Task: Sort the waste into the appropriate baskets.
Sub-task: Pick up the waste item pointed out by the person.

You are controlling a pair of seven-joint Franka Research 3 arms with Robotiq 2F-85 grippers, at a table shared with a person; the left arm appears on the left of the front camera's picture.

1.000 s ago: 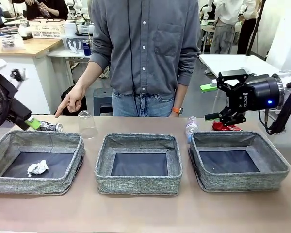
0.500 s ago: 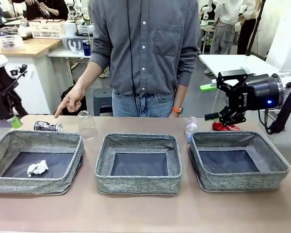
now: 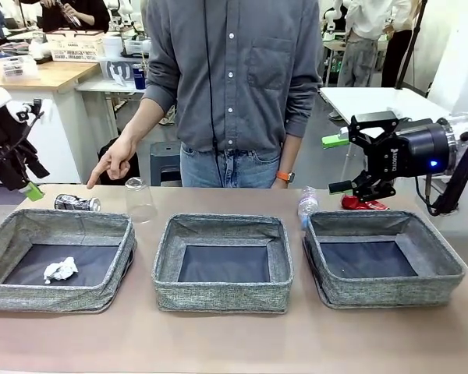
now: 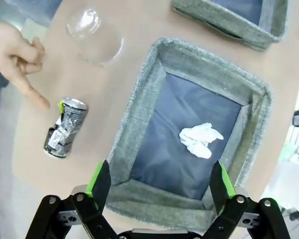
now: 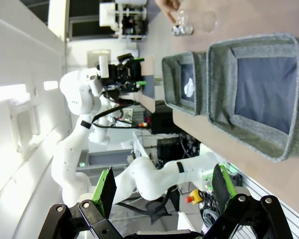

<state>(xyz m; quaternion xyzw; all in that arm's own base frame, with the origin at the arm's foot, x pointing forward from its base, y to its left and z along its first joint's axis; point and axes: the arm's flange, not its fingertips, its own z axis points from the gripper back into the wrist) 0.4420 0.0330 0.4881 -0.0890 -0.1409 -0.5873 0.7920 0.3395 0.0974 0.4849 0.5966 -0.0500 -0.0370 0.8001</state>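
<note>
three baskets are sitting in a row across the table (image 3: pixel 218 343): a left basket (image 3: pixel 62 298), a middle basket (image 3: pixel 222 298) and a right basket (image 3: pixel 390 291). a tissue (image 3: pixel 61 269) is lying in the left basket, near its middle. behind that basket a can (image 3: pixel 76 203) is lying on its side, with a cup (image 3: pixel 140 199) standing upside down just to its right. a bottle (image 3: pixel 307 205) is sitting behind the gap between the middle and right baskets. a crushed can (image 3: pixel 364 204) is lying behind the right basket, with the right gripper (image 3: pixel 337 164) hanging above it. a person (image 3: pixel 234 86) is standing at the far side, one hand (image 3: pixel 115 160) pointing down above the can. the left gripper (image 3: pixel 27 185) is hanging above the table's left edge, left of the can.
</note>
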